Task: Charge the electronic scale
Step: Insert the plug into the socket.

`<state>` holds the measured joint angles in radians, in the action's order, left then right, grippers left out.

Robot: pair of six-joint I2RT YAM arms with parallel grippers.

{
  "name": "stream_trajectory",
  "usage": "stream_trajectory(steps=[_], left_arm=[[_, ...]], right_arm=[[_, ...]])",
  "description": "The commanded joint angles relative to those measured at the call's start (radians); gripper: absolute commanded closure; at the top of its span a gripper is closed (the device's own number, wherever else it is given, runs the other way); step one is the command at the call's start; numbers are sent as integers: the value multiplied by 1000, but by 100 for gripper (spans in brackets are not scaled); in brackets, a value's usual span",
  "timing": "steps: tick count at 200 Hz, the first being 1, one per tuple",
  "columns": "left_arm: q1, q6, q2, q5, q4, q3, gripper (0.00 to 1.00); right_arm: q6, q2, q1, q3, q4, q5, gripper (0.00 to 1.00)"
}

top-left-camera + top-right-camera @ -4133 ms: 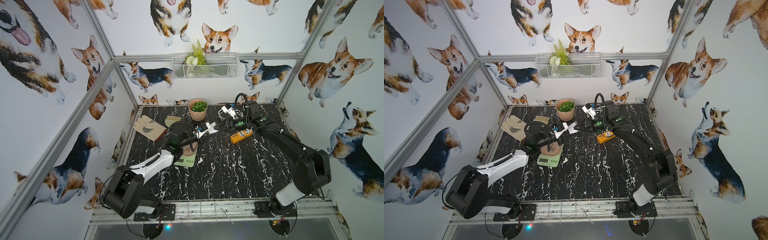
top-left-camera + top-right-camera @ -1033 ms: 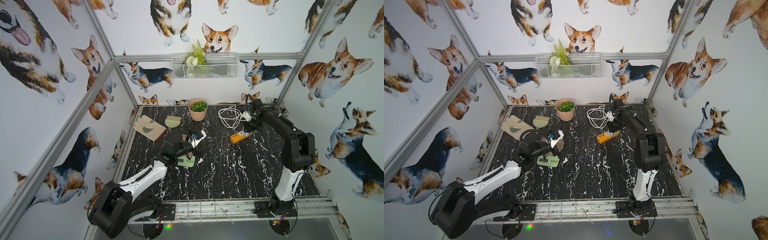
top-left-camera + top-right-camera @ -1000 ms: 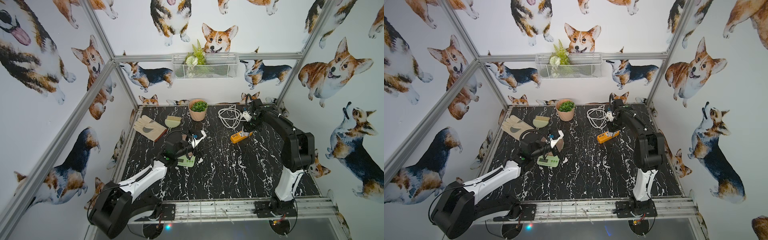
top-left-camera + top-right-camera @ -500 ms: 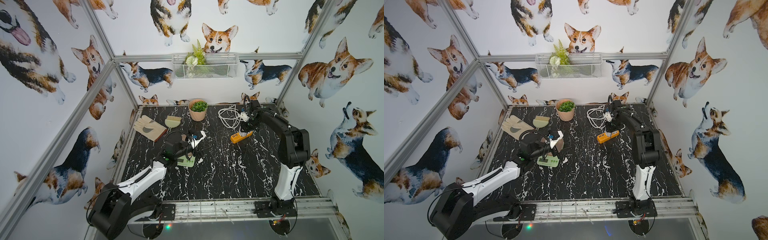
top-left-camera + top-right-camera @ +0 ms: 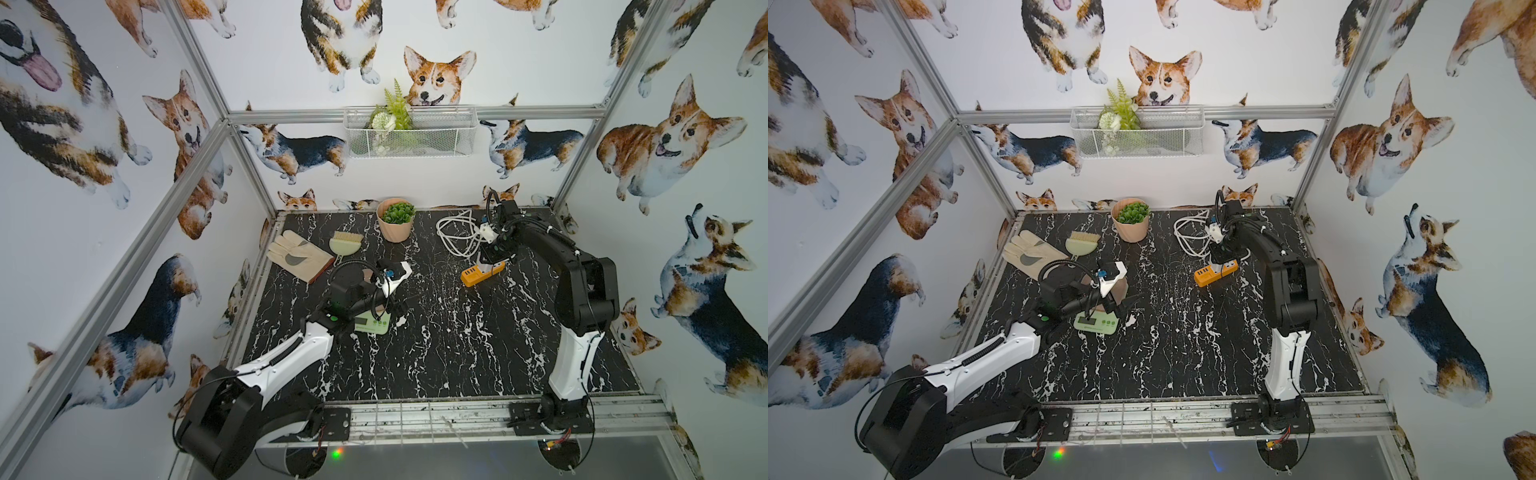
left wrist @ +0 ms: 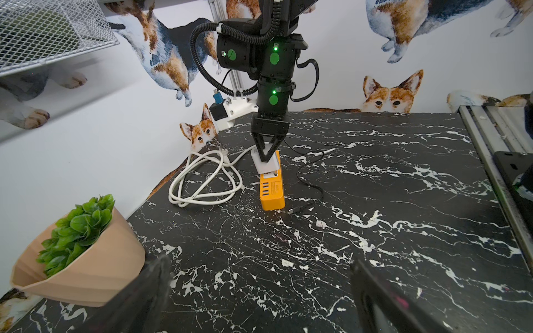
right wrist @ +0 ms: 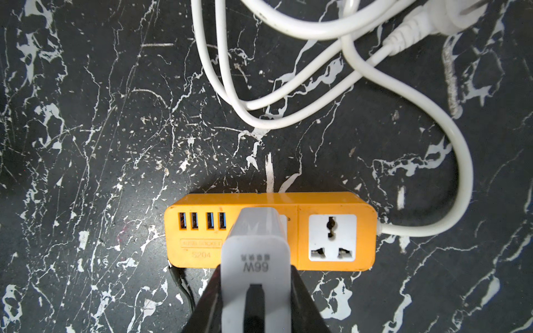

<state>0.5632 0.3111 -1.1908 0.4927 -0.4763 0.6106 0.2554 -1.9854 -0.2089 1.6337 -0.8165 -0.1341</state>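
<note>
Right wrist: fingers point(image 7: 306, 299) pinch white charger point(image 7: 255, 259) at strip point(image 7: 317, 206).

The near half of the table point(image 5: 449, 357) is bare, and an open lane runs between the scale point(image 5: 372, 325) and the power strip point(image 5: 478, 275). The glove point(image 5: 297, 255) and brush point(image 5: 346, 245) fill the far left. The pot point(image 5: 395, 222) and coiled cord point(image 5: 455, 237) line the far edge. The right fingers point(image 6: 259, 147) clamp an adapter point(image 6: 266, 166) over the strip, with a thin black cable point(image 6: 292, 211) just beside it.
</note>
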Motion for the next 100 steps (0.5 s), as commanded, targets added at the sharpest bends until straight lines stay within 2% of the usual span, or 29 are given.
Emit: stream_trajectory(steps=[1, 100], left_arm=[[0, 3, 6, 14, -5, 5, 0], [-1, 2, 2, 18, -4, 8, 0]], right_arm=[[29, -13, 3, -3, 4, 31, 89], [54, 28, 43, -75, 68, -22, 87]])
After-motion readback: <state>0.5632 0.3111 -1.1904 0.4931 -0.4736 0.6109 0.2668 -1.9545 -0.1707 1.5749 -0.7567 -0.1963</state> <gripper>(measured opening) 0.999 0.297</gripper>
